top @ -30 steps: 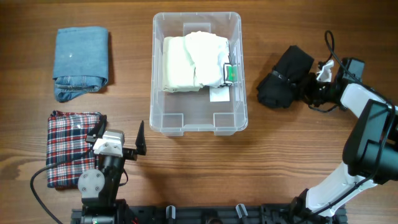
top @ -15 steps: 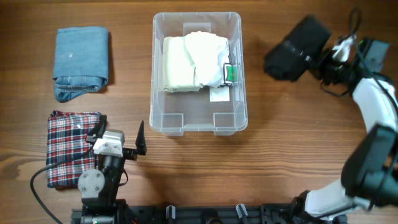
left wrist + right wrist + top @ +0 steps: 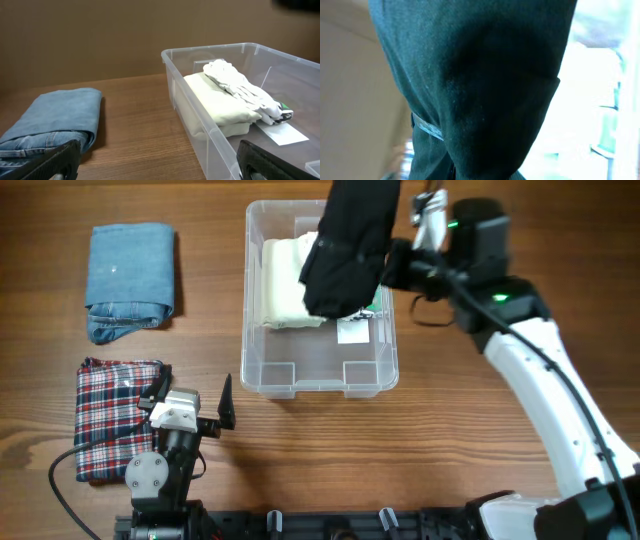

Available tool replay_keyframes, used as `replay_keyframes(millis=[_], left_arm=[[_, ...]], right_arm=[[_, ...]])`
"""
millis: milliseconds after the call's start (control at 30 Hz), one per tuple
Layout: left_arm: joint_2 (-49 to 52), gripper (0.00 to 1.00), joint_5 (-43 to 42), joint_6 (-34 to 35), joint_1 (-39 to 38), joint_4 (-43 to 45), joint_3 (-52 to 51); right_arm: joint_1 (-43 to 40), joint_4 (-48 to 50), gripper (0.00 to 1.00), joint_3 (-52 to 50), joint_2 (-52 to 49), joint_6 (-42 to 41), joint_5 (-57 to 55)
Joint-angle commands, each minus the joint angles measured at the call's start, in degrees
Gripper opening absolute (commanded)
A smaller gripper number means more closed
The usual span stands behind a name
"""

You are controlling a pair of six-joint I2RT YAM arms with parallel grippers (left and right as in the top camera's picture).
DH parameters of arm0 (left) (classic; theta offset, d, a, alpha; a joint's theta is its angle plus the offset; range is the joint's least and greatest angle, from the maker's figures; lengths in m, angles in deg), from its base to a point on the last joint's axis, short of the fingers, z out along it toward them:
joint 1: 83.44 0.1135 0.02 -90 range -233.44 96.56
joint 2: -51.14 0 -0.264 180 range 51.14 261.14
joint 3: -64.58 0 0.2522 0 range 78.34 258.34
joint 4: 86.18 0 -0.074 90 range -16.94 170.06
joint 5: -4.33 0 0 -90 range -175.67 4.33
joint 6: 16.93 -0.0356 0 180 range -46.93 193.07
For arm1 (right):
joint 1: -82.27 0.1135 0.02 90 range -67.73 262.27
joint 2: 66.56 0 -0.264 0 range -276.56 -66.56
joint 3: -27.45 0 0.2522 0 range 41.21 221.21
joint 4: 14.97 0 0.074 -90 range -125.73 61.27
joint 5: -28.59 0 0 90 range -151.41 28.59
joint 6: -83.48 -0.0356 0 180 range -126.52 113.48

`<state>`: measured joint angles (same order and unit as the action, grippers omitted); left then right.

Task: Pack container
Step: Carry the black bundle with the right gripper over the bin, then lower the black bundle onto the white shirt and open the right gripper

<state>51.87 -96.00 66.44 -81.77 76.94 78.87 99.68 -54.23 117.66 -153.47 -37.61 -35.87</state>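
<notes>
The right gripper (image 3: 398, 260) stretches above the container (image 3: 320, 388), jaws pinching a black garment (image 3: 350, 240) that dangles over the cream fold (image 3: 288, 285) inside. The left gripper (image 3: 193, 393) sits low at the near edge, jaws spread. The container stands mid-way on the wooden counter (image 3: 480, 460).

The left arm (image 3: 155, 470) sits low at the near left edge. Its left gripper (image 3: 193, 392) points toward the far side, and its two fingers are spread wide apart. The right arm (image 3: 545, 390) stretches from the near right corner over to the far middle. Its right gripper (image 3: 398, 265) points left and pinches a black cloth (image 3: 350, 245), which hangs down from it.
</notes>
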Motion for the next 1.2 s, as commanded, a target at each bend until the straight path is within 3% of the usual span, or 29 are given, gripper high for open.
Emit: replay_keyframes(millis=[0,167,567,800,967,1167], left_arm=[[-0.57,1.0,0.35,-0.66,0.48,-0.35,-0.22],[-0.57,1.0,0.35,-0.66,0.48,-0.35,-0.22],[-0.57,1.0,0.37,-0.66,0.48,-0.35,-0.22],[-0.57,1.0,0.35,-0.66,0.48,-0.35,-0.22],[-0.57,1.0,0.35,-0.66,0.48,-0.35,-0.22],[-0.57,1.0,0.35,-0.66,0.48,-0.35,-0.22]], right_arm=[[2.91,-1.81,0.04,0.81,-2.47,1.62,-18.32],[8.2,-4.87,0.04,0.81,-4.72,2.67,-36.54],[16.26,-3.72,0.04,0.98,-8.52,8.7,-60.5],[17.46,-1.16,0.11,1.95,-8.52,10.1,-60.54],[17.44,-1.62,0.09,5.35,-8.5,10.47,-54.77],[17.4,-15.23,0.04,20.06,-8.5,9.75,-47.89]])
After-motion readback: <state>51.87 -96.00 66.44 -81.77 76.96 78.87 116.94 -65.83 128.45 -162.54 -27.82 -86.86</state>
